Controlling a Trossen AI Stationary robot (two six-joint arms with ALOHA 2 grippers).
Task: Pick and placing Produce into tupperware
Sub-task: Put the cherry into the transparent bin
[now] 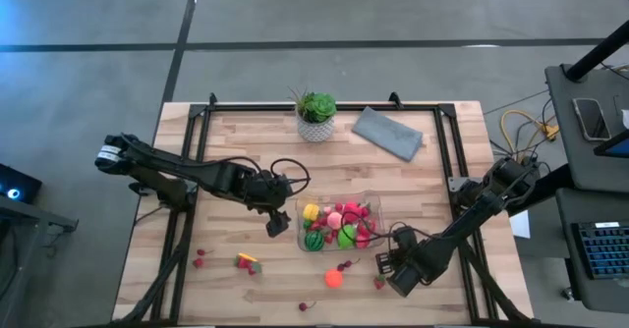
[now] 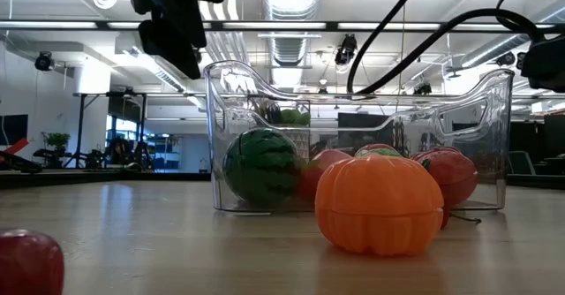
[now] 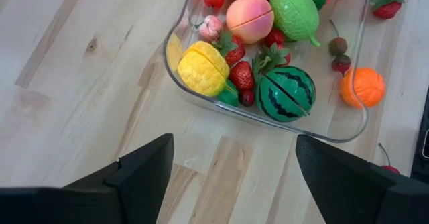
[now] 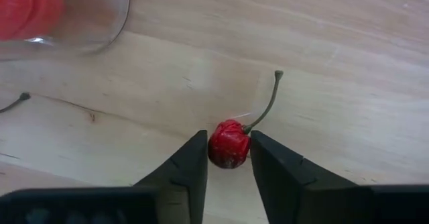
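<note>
The clear tupperware (image 1: 339,225) stands mid-table and holds several pieces of produce, among them a striped melon (image 3: 287,93), a yellow fruit (image 3: 201,68) and a peach (image 3: 249,17). My right gripper (image 4: 229,158) is just off the tupperware's near right corner (image 1: 386,265), pointing down, shut on a small red cherry (image 4: 229,143). My left gripper (image 3: 234,177) hovers open above the table at the tupperware's left end (image 1: 275,225), with nothing between its fingers. An orange fruit (image 1: 334,279) lies on the wood in front of the tupperware. My right gripper pinches the cherry's round body (image 4: 221,147) between its two fingers (image 4: 191,163), one on each side. The fingers come from above, pointing down. The cherry sits at the tabletop, and its thin stem (image 4: 268,103) sticks out free, away from the fingers.
Loose produce lies along the near side: red pieces (image 1: 201,257), a yellow-and-red piece (image 1: 246,262), a cherry (image 1: 307,306), a strawberry (image 1: 379,283). A potted plant (image 1: 316,115) and a folded grey cloth (image 1: 388,132) sit at the far edge. Black rails (image 1: 444,151) frame the table.
</note>
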